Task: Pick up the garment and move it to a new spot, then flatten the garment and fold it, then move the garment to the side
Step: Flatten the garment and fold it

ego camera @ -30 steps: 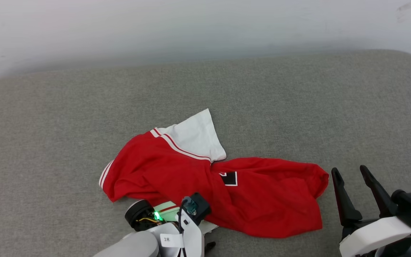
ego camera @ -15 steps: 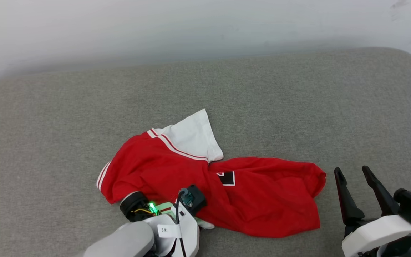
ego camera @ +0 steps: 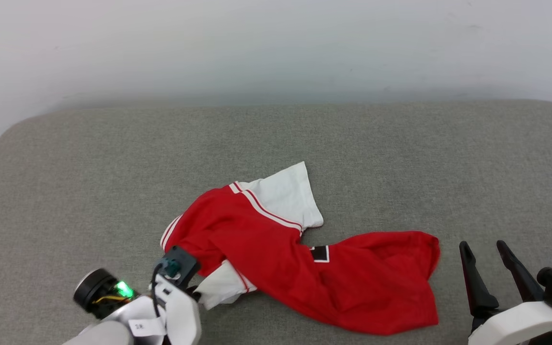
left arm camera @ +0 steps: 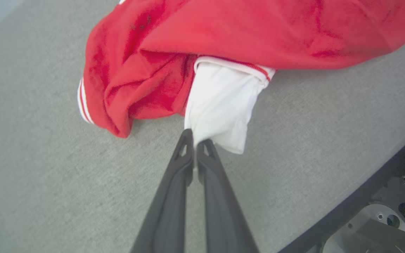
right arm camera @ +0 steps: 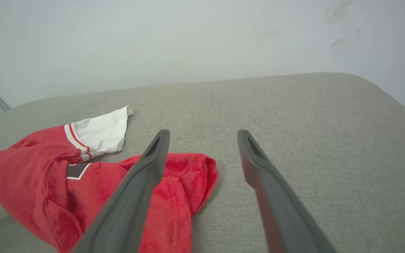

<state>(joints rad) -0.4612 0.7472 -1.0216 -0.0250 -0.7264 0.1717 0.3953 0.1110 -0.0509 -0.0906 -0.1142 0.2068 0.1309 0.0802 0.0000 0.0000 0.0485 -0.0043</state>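
Note:
The garment (ego camera: 276, 249) is a red jersey lying crumpled on the grey cushion, one white sleeve (ego camera: 288, 196) spread toward the back. A black patch with white outline (ego camera: 320, 254) shows in a fold. My left gripper (left arm camera: 196, 137) is shut on the corner of the other white sleeve (left arm camera: 220, 105), which hangs out from under the red cloth (left arm camera: 146, 77). In the head view that arm's wrist (ego camera: 176, 265) sits at the garment's near left end. My right gripper (ego camera: 482, 245) stands open to the right of the garment's hem (right arm camera: 188, 175), touching nothing.
The grey cushioned surface (ego camera: 89, 182) has rounded corners at the back left and back right, with a white wall (ego camera: 276, 48) behind it. Its near edge and part of my dark base (left arm camera: 392, 211) show in the left wrist view.
My left gripper has shut on the white sleeve and drawn it out to the left from under the red cloth. The head view has shifted. The right gripper stays open.

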